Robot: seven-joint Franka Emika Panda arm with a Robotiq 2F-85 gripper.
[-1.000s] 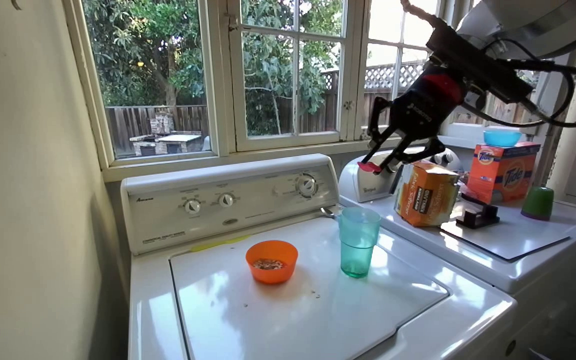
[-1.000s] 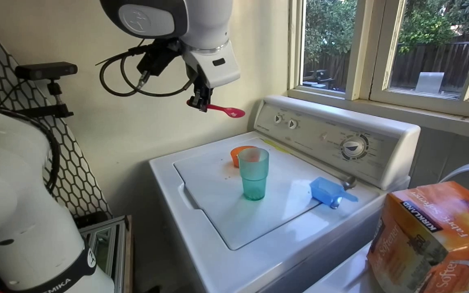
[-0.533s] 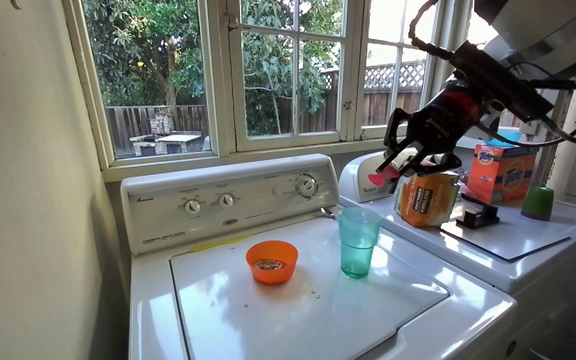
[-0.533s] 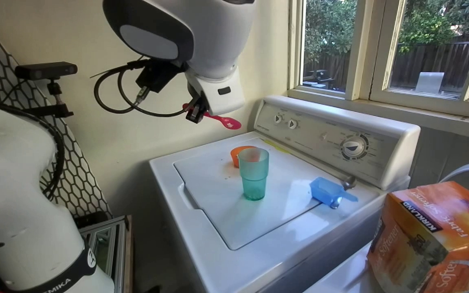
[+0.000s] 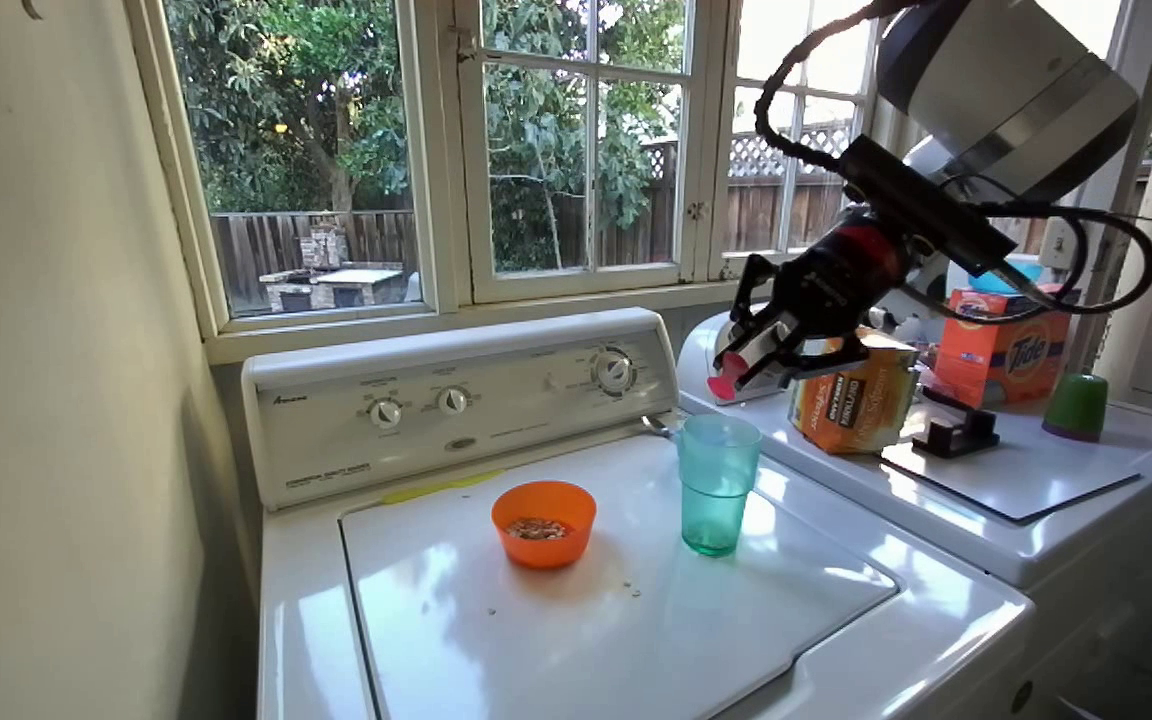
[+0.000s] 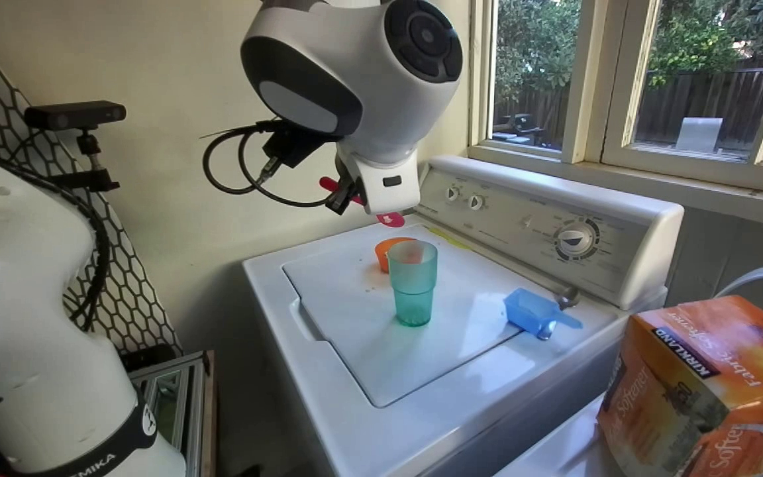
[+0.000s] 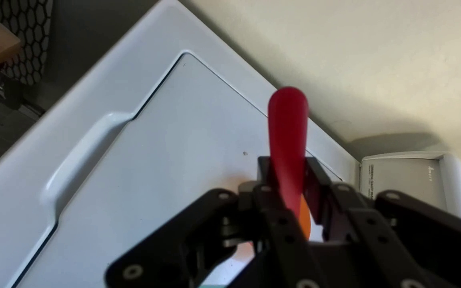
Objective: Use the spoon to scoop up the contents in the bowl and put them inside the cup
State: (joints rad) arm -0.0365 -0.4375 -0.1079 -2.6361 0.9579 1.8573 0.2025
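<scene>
My gripper [image 5: 731, 372] is shut on the red-pink spoon [image 5: 724, 386] and holds it in the air above the washer. The handle [image 7: 288, 128] points up between the fingers in the wrist view. In an exterior view the spoon's scoop end [image 6: 391, 219] hangs lower than its handle, above the bowl's image and apart from it. The orange bowl [image 5: 544, 552] stands upright on the lid with small brownish bits inside. It is mostly hidden behind the cup [image 6: 414, 291] in an exterior view, and partly behind the fingers in the wrist view [image 7: 305, 222]. The teal cup [image 5: 714, 500] stands upright.
A blue scoop [image 6: 532, 310] and a metal spoon [image 6: 568, 296] lie near the control panel [image 5: 456, 405]. A yellow strip [image 5: 441, 487] lies behind the bowl. The softener box [image 5: 854, 395], Tide box [image 5: 1006, 345] and green cup [image 5: 1076, 407] stand on the neighbouring machine. A wall borders the washer.
The gripper has come down with the spoon, and the spoon's scoop end is lower. Bowl and cup have not moved.
</scene>
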